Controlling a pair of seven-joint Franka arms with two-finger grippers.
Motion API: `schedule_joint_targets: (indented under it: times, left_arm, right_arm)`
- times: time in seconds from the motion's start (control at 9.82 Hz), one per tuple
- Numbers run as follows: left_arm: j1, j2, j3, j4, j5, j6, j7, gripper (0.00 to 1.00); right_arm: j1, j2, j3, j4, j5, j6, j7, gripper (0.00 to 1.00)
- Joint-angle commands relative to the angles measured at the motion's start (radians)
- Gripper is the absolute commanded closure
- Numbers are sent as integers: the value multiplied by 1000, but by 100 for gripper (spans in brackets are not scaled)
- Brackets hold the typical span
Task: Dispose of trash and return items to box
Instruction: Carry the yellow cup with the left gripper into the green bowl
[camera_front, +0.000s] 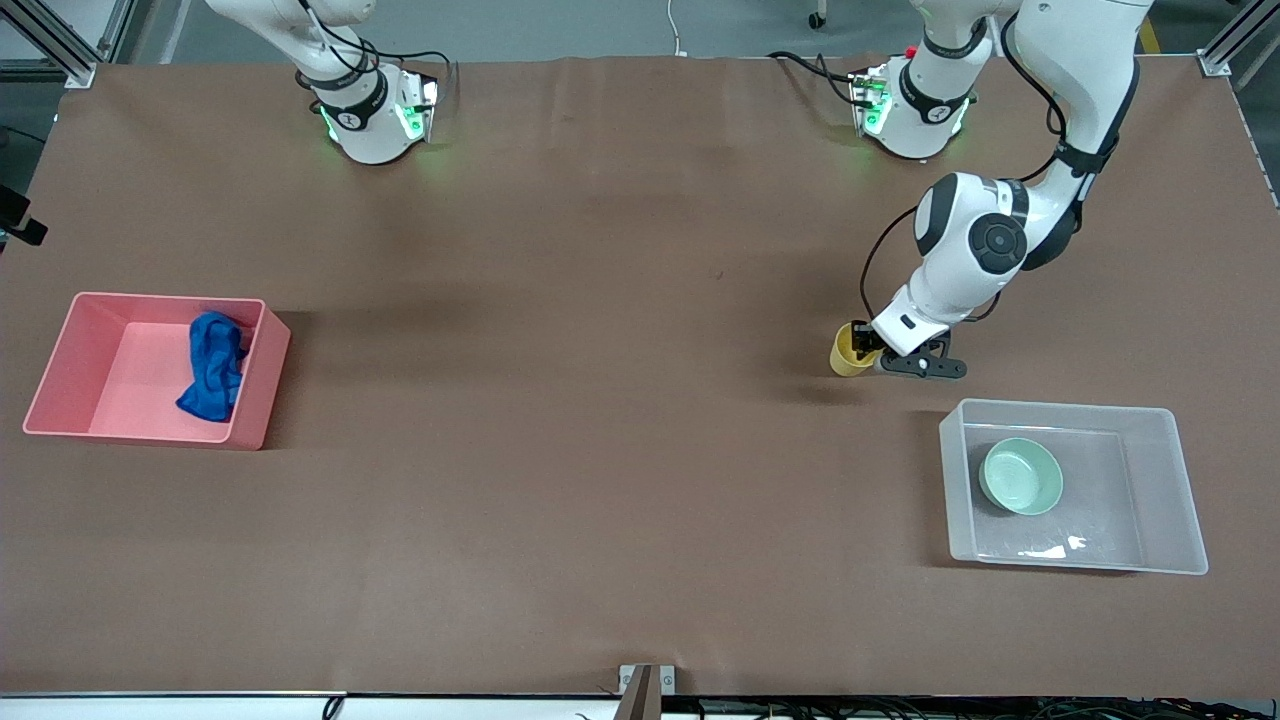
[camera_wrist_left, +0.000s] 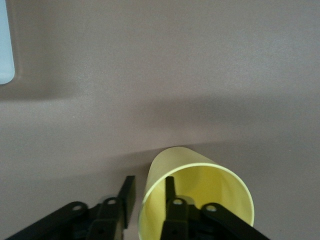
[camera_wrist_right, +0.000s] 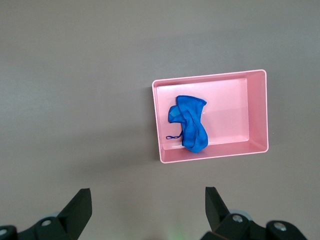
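The yellow cup (camera_front: 848, 352) stands upright on the brown table, a little farther from the front camera than the clear box (camera_front: 1060, 405). My left gripper (camera_front: 866, 345) is down at the cup's rim. In the left wrist view the gripper (camera_wrist_left: 150, 182) is open, one finger inside the cup (camera_wrist_left: 200, 192) and one outside its wall, with gaps on both sides. The mint-green bowl (camera_front: 1020, 476) sits in the clear box. The blue rag (camera_front: 213, 365) lies in the pink bin (camera_front: 165, 297). My right gripper (camera_wrist_right: 147, 192) is open and empty, high over the table, and looks down on the rag (camera_wrist_right: 190, 122).
The pink bin (camera_wrist_right: 210, 76) stands at the right arm's end of the table. A corner of the clear box (camera_wrist_left: 5, 45) shows in the left wrist view. The right arm waits raised near its base.
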Motion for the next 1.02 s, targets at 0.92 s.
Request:
schedule_joint_targets:
  times: [0.92]
  left_arm:
    - [16,182,279,712,5,-488,220,100]
  right_arm:
    - [-7,1,8,10,14,-17,5,0]
